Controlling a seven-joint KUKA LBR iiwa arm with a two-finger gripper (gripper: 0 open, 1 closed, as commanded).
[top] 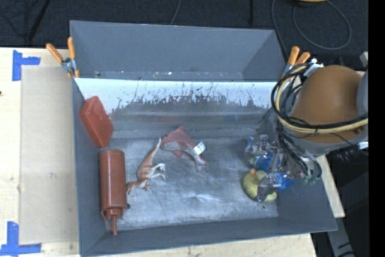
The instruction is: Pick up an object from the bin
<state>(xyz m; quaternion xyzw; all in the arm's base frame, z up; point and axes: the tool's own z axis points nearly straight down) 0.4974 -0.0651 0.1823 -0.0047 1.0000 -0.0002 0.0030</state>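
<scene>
Camera view: gripper (269,185) sits low at the lower right of the bin (180,57), directly over a yellow-green lump (252,184) that is rounded, smooth and matte. Contact between them cannot be told. Jaws: blue and metal parts clutter the tip, so I cannot tell how far apart they stand or whether anything is between them. The wrist carries a smooth brown-orange dome (328,102) ringed by black cables (283,106).

Rest of bin, all well apart from the gripper:
- red block (96,121), rounded corners, against the left wall, upper left of the floor.
- dark red bottle (112,186), cylindrical, lying along the left wall, nozzle toward frame bottom.
- tan dinosaur (146,171), thin-limbed figure on its side, just right of the bottle.
- reddish-brown fish toy (183,144) with a white tag, centre of the floor.

Bin floor: grey sheet metal, scuffed, streaked at the foot of the back wall.
</scene>
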